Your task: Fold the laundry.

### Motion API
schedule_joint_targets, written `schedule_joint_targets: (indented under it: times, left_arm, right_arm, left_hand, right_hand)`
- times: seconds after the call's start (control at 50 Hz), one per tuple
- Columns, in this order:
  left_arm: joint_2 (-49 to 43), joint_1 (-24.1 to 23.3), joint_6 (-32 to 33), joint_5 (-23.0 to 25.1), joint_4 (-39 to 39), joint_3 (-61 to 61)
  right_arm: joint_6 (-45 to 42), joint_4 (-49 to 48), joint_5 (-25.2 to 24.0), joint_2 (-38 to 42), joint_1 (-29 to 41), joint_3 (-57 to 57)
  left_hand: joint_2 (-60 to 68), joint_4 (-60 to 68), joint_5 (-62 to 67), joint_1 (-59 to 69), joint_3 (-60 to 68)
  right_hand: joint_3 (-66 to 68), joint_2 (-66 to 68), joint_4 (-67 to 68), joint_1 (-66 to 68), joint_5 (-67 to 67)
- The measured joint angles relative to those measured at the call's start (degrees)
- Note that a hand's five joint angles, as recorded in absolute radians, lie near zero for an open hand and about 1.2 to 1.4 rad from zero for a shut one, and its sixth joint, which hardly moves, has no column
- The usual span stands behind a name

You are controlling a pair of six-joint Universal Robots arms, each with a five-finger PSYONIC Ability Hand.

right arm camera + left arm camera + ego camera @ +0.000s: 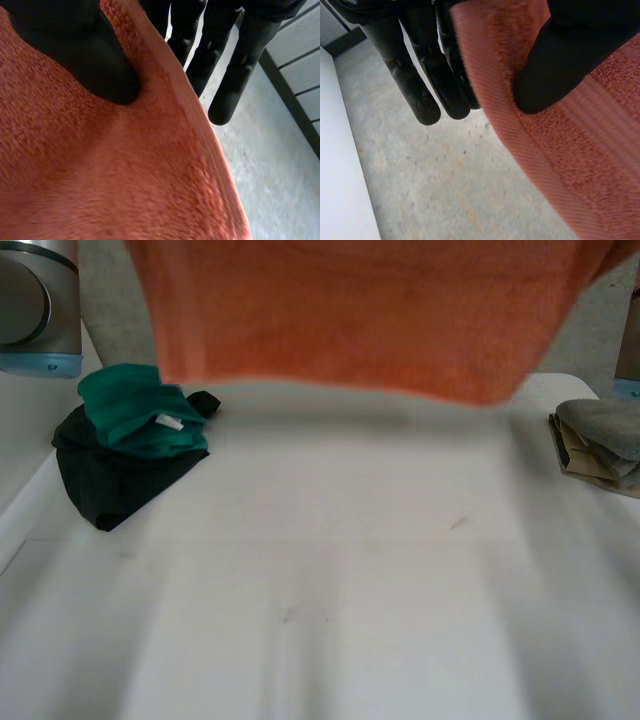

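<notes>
Head view: the orange towel (360, 310) hangs as a broad sheet across the far side, lifted clear of the table (330, 570). Its lower edge hangs free above the table's far part. Its long axis runs side to side, from the left arm (35, 305) toward the right one. A green cloth (135, 410) lies on a black cloth (110, 480) at the left of the table. A folded grey pile (605, 435) sits at the right edge. The wide bare middle of the table lies below the towel and on the robot's side of it.

Left wrist view: the left robot hand (560, 60) has the towel pinched. Its thumb presses on the near face just inside the hemmed edge, and its straight fingers (420, 95) stand behind that edge. The cloth falls away from the hand, with grey speckled floor (445, 185) beyond it. Whether this grip is exactly on a corner cannot be told.

Right wrist view: the right robot hand (85, 55) holds the towel the same way at the other side. The thumb is flat on the terry face and the fingers (235, 75) are straight behind the edge, so the cloth is clamped between them.

Judgement: the towel hangs down from both hands, about evenly between them, so neither arm is clearly the nearer. The coming move would be to bring the free lower edge down onto the open middle of the table. The long axis should stay side to side, clear of both piles.
</notes>
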Motion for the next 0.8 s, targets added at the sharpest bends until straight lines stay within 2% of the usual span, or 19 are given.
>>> schedule_joint_targets:
  times: [0.14, 0.3, 0.46, 0.56, 0.72, 0.8]
  left_arm:
    - [3.2, -0.4, -2.5, 0.3, -3.3, -7.9]
    - [7.0, 0.2, -3.8, 2.7, -7.5, -26.6]
    - [9.5, 2.3, 0.1, 6.1, -13.7, -49.5]
    - [12.5, 3.5, 3.1, 6.6, -17.0, -57.8]
    - [24.7, 6.5, 9.1, 9.2, -26.2, -71.3]
    - [33.8, 8.6, 15.4, 12.0, -38.4, -76.9]
  right_arm:
    - [1.6, 3.6, -3.9, -0.7, 0.1, 4.1]
    - [1.9, 11.1, -9.4, -1.4, -0.9, 14.6]
    - [-4.3, 22.0, -16.9, -0.7, -3.2, 27.1]
    - [-8.0, 28.2, -18.6, -1.1, -4.8, 30.3]
    - [-15.3, 46.5, -19.3, -5.9, -8.5, 34.0]
    - [-24.0, 61.5, -18.1, -11.1, -11.1, 37.4]
  left_hand:
    - [0.0, 0.0, 0.0, 0.0, 0.0]
    - [0.0, 0.0, 0.0, 0.0, 0.0]
    - [0.0, 0.0, 0.0, 0.0, 0.0]
    - [0.0, 0.0, 0.0, 0.0, 0.0]
    - [0.0, 0.0, 0.0, 0.0, 0.0]
    - [0.0, 0.0, 0.0, 0.0, 0.0]
  right_hand:
    - [0.0, 0.0, 0.0, 0.0, 0.0]
    - [0.0, 0.0, 0.0, 0.0, 0.0]
    - [0.0, 0.0, 0.0, 0.0, 0.0]
    - [0.0, 0.0, 0.0, 0.0, 0.0]
    - [0.0, 0.0, 0.0, 0.0, 0.0]
    - [0.0, 0.0, 0.0, 0.0, 0.0]
